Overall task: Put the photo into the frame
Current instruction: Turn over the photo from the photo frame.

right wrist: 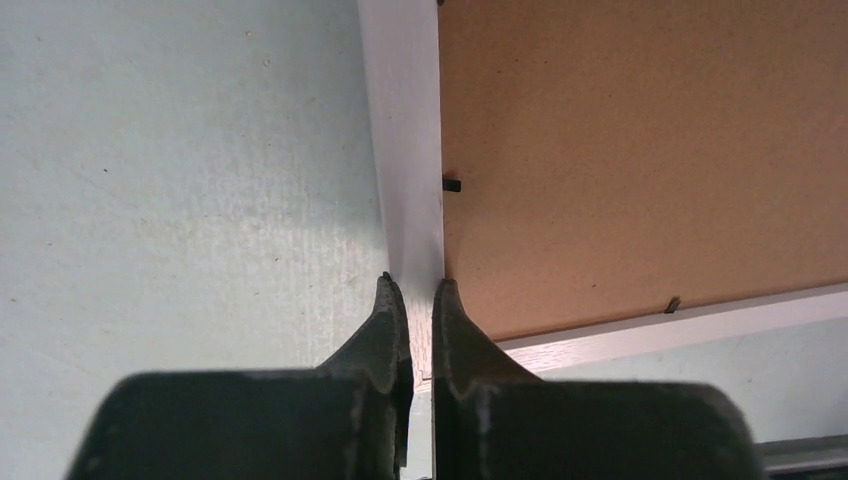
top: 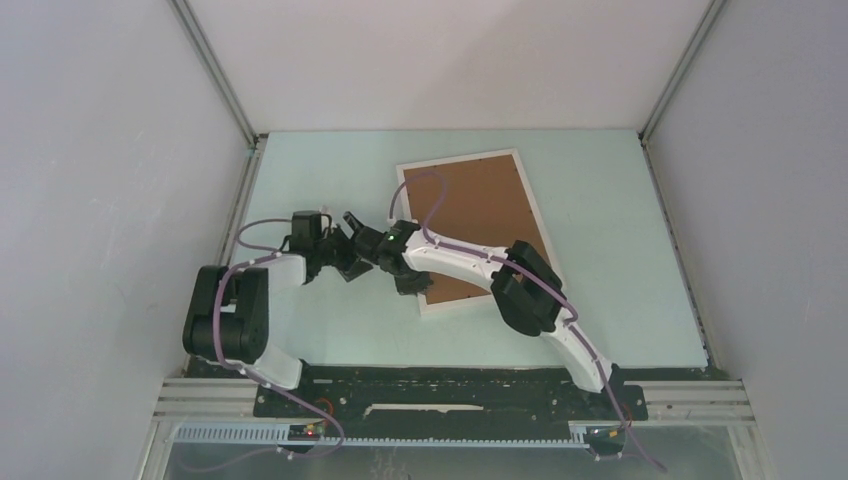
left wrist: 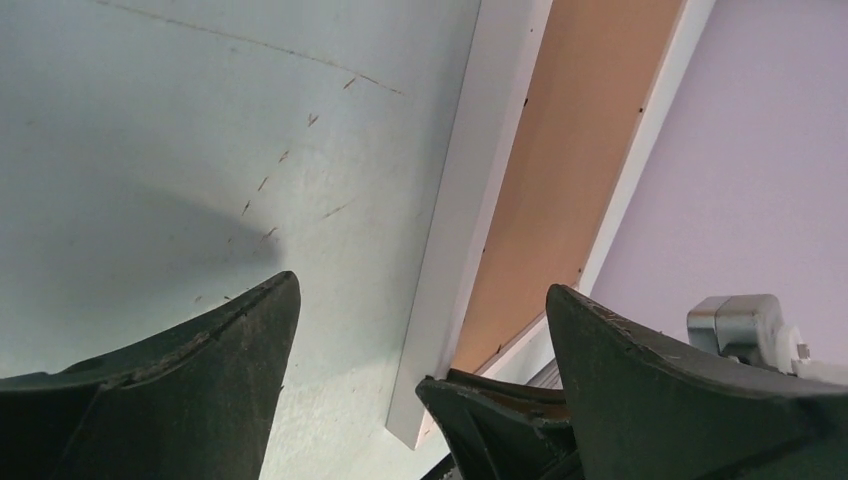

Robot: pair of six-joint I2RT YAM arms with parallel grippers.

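- Evidently an early step: the frame [top: 456, 158] lies face down on the counter [top: 620, 250], with its brown backing board [top: 480, 200] uppermost inside the rim.
- The photo shows in no view, so I cannot tell where it lies.
- The right hand [right wrist: 421, 300] is pressed almost together, pinching the frame's left rim close to the near corner.
- The left hand [left wrist: 422, 283] hangs spread wide and empty, just beside that same rim.
- Next, I judge, the board must come out. Small black tabs [right wrist: 451, 185] seem to pin it, so one hand should steady the frame while the other frees them.
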